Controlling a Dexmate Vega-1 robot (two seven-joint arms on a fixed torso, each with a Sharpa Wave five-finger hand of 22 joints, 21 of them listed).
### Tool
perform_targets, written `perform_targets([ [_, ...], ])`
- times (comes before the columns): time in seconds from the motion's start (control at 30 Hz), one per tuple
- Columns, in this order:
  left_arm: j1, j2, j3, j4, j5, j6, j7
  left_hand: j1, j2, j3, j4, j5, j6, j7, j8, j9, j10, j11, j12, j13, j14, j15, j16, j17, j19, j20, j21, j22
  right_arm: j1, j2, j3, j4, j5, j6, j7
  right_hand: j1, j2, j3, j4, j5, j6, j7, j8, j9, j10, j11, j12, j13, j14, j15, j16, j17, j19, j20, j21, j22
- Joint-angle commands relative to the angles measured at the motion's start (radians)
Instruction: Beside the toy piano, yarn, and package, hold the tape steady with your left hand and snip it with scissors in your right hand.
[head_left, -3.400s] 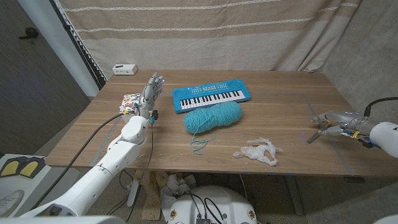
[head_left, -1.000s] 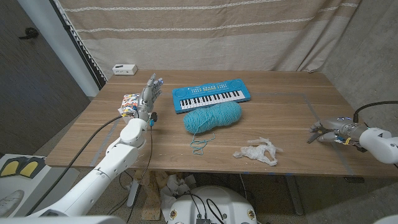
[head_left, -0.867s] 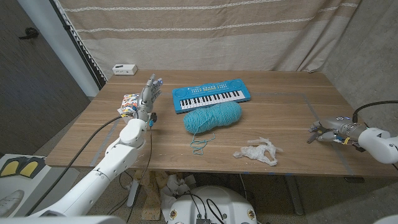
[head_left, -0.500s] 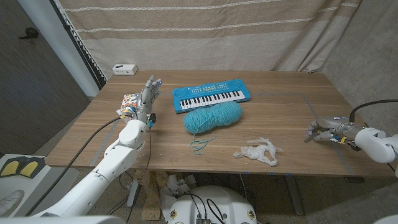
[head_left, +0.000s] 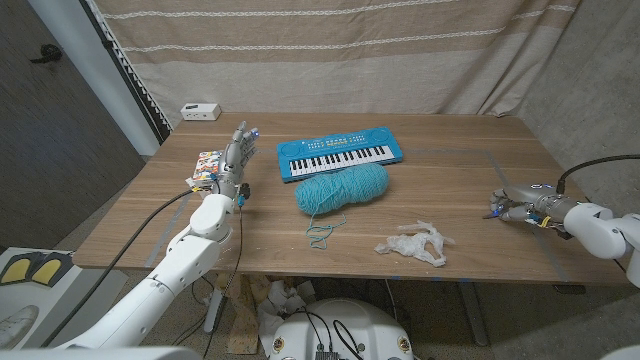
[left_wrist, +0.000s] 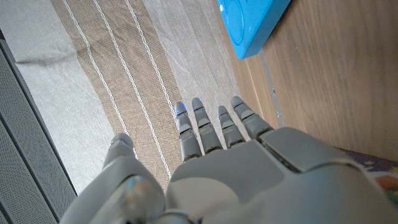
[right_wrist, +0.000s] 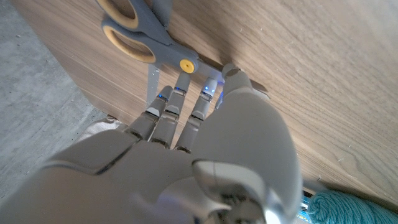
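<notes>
Nearest the table's front edge: crumpled clear plastic package (head_left: 415, 243), right of centre. Just beyond it, a loose loop of teal strand trails from the yarn (head_left: 342, 188), a fat teal skein at mid-table.

Right hand (head_left: 513, 205) low at the table's right side. In the right wrist view its fingertips (right_wrist: 180, 83) reach down onto the scissors (right_wrist: 140, 34), grey blades with yellow-lined handles and a yellow pivot, lying on the wood. Fingers close together and extended, touching near the pivot; whether they actually grip the scissors I cannot tell.

Left hand (head_left: 236, 157) on the table's left side, raised with fingers pointing level toward the table's back and slightly apart, holding nothing. Left wrist view shows the same: fingers (left_wrist: 211, 124) straight, narrow gaps, curtain behind.

Beside the left hand, touching or just behind it, a small colourful printed item (head_left: 207, 165) on the wood; can't confirm it is the tape.

Beyond the yarn, touching it: blue toy piano (head_left: 340, 155). Farthest, at the back left corner, a small white box (head_left: 200, 111).
</notes>
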Motion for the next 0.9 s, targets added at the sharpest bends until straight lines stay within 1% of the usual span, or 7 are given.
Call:
perform_targets([
  [0.03, 0.004, -0.004, -0.002, 0.001, 0.001, -0.003, 0.006, -0.012, -0.002, 0.002, 0.006, 0.004, 0.007, 0.0, 0.007, 0.002, 0.005, 0.001, 0.007, 0.005, 0.002, -0.049, 0.002, 0.003, -0.005, 0.002, 0.002, 0.003, 0.053, -0.065, -0.095, 0.018, 0.069, -0.011, -0.047, 0.058, 0.006, 0.03, -0.004, -0.02, -0.03, -0.002, -0.011, -0.026, 0.068, -0.018, 0.011, 0.003, 0.148, -0.186, 0.052, 0.009, 0.036, -0.118, 0.039, 0.014],
  [0.1, 0.004, -0.005, -0.002, 0.002, 0.001, -0.004, 0.005, -0.012, -0.002, 0.002, 0.006, 0.004, 0.009, -0.002, 0.008, 0.002, 0.005, 0.001, 0.007, 0.005, 0.002, -0.05, 0.002, 0.003, -0.005, 0.002, 0.002, 0.003, 0.057, -0.075, -0.103, 0.019, 0.083, -0.013, -0.051, 0.074, 0.001, 0.034, -0.008, -0.027, -0.05, 0.0, -0.018, -0.032, 0.067, -0.017, 0.007, 0.003, 0.161, -0.186, 0.051, 0.005, 0.043, -0.124, 0.049, 0.017],
  [0.2, 0.005, -0.006, -0.002, 0.003, 0.003, -0.005, 0.007, -0.013, -0.002, 0.002, 0.006, 0.004, 0.012, -0.003, 0.008, 0.002, 0.005, 0.0, 0.007, 0.005, 0.002, -0.05, 0.002, 0.003, -0.006, 0.003, 0.002, 0.003, 0.066, -0.094, -0.122, 0.019, 0.098, -0.022, -0.055, 0.08, -0.006, 0.03, -0.006, -0.036, -0.071, -0.002, -0.028, -0.04, 0.047, -0.014, -0.006, 0.005, 0.131, -0.185, 0.029, -0.006, 0.041, -0.122, 0.06, 0.023],
  [0.4, 0.008, -0.003, -0.003, -0.001, 0.003, -0.004, 0.007, -0.014, -0.002, 0.002, 0.007, 0.005, 0.024, 0.004, 0.012, 0.002, 0.007, 0.001, 0.007, 0.005, 0.003, -0.05, 0.002, 0.003, -0.005, 0.002, 0.002, 0.003, 0.071, -0.131, -0.145, 0.023, 0.133, -0.036, -0.065, 0.054, -0.024, -0.001, 0.014, -0.04, -0.102, 0.008, -0.05, -0.069, -0.034, -0.008, -0.058, -0.001, 0.037, -0.182, -0.04, -0.043, 0.018, -0.105, 0.078, 0.028],
  [0.53, 0.009, -0.004, -0.001, -0.003, 0.003, -0.003, 0.007, -0.015, -0.002, 0.002, 0.007, 0.005, 0.027, 0.004, 0.013, 0.002, 0.011, 0.002, 0.009, 0.005, 0.003, -0.05, 0.002, 0.003, -0.005, 0.003, 0.002, 0.003, 0.083, -0.155, -0.174, 0.025, 0.148, -0.041, -0.072, 0.036, -0.029, -0.014, 0.022, -0.035, -0.125, 0.014, -0.069, -0.087, -0.074, -0.007, -0.076, 0.005, 0.003, -0.18, -0.06, -0.052, 0.009, -0.093, 0.083, 0.026],
  [0.67, 0.009, -0.005, 0.0, -0.004, 0.006, -0.004, 0.008, -0.016, -0.002, 0.001, 0.007, 0.005, 0.034, 0.005, 0.014, 0.002, 0.011, 0.0, 0.009, 0.005, 0.004, -0.051, 0.003, 0.003, -0.004, 0.002, 0.003, 0.003, 0.101, -0.173, -0.206, 0.025, 0.164, -0.053, -0.081, 0.031, -0.026, -0.016, 0.025, -0.031, -0.135, 0.018, -0.081, -0.099, -0.085, -0.006, -0.08, 0.008, 0.003, -0.18, -0.06, -0.053, 0.01, -0.088, 0.086, 0.025],
  [0.9, 0.002, -0.005, 0.003, -0.001, 0.007, -0.003, 0.003, -0.017, -0.002, 0.001, 0.007, 0.005, 0.039, 0.007, 0.015, 0.002, 0.013, 0.001, 0.009, 0.005, 0.005, -0.051, 0.003, 0.003, -0.004, 0.003, 0.003, 0.003, 0.127, -0.204, -0.258, 0.02, 0.195, -0.07, -0.102, 0.032, -0.015, -0.014, 0.026, -0.021, -0.149, 0.023, -0.106, -0.125, -0.109, -0.009, -0.085, 0.021, 0.072, -0.183, -0.03, -0.045, 0.02, -0.081, 0.096, 0.021],
])
